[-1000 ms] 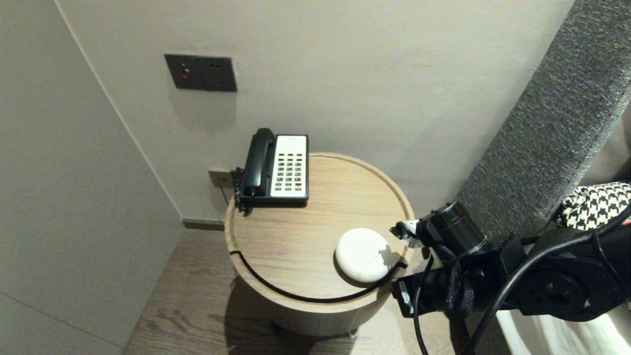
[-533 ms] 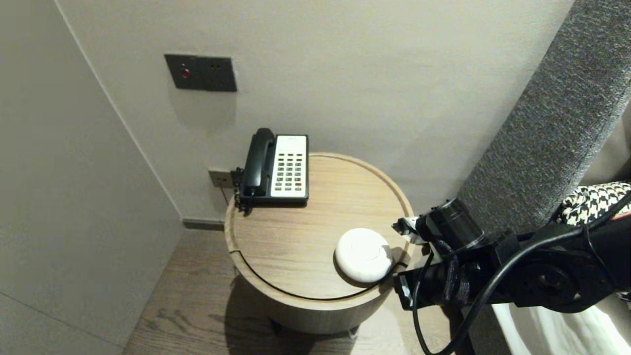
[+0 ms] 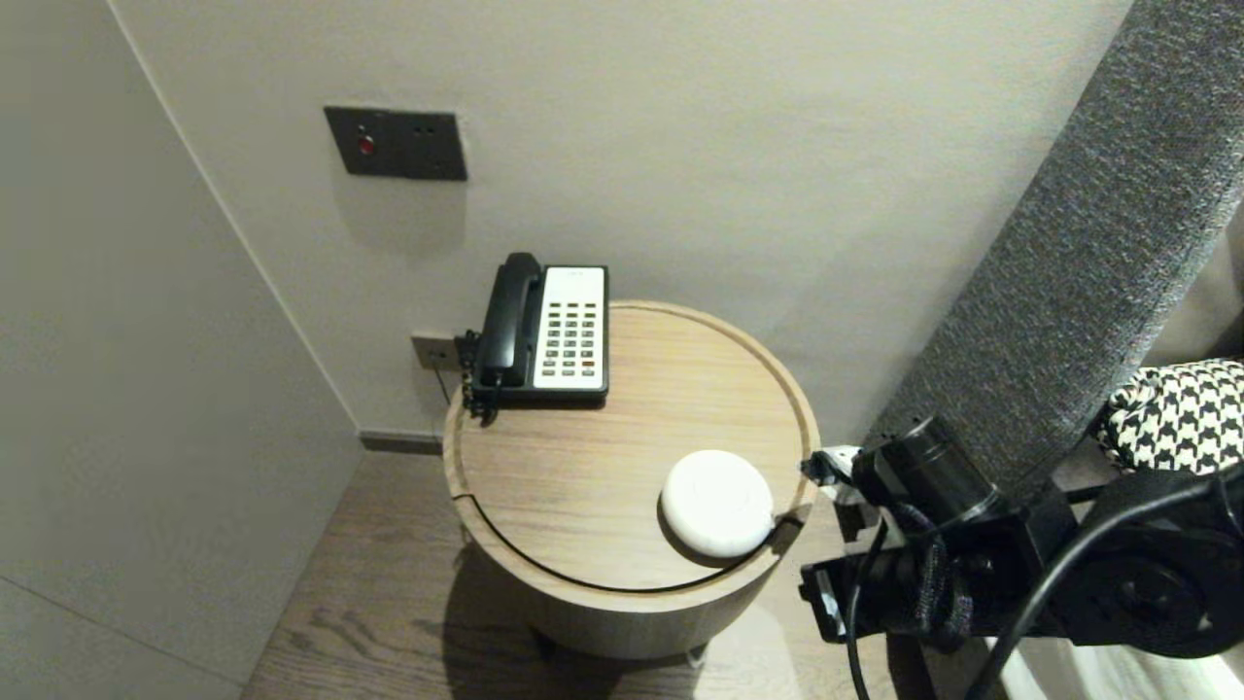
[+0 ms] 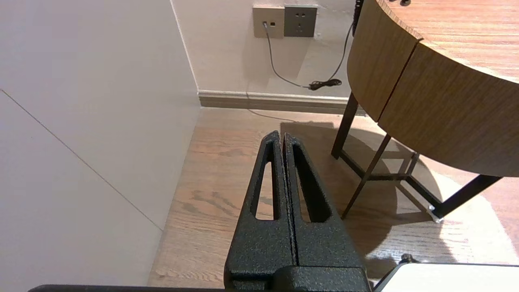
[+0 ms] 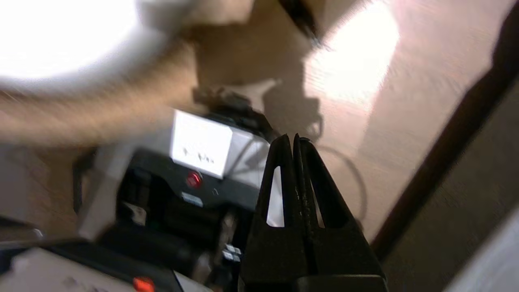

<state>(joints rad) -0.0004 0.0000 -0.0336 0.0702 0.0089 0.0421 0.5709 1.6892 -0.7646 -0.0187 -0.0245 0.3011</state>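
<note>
A round wooden side table (image 3: 583, 486) stands against the wall. On it are a black-and-white desk phone (image 3: 549, 331) at the back left and a white round disc (image 3: 717, 502) near the front right rim. My right arm (image 3: 933, 486) hangs just off the table's right edge, beside the disc and not touching it. The right gripper (image 5: 292, 138) is shut and empty, pointing down at the floor and my own base (image 5: 182, 182). The left gripper (image 4: 279, 136) is parked low, shut and empty, over the wooden floor beside the table's legs (image 4: 365, 178).
A dark switch panel (image 3: 396, 144) is on the wall above the phone. A grey upholstered headboard (image 3: 1088, 233) and a houndstooth cushion (image 3: 1176, 403) close in on the right. Wall sockets (image 4: 284, 21) and a loose cable (image 4: 320, 84) sit low behind the table.
My right arm has drawn back to the right and slightly down, away from the table's rim and the white disc. The phone, the disc and the left arm have not moved.
</note>
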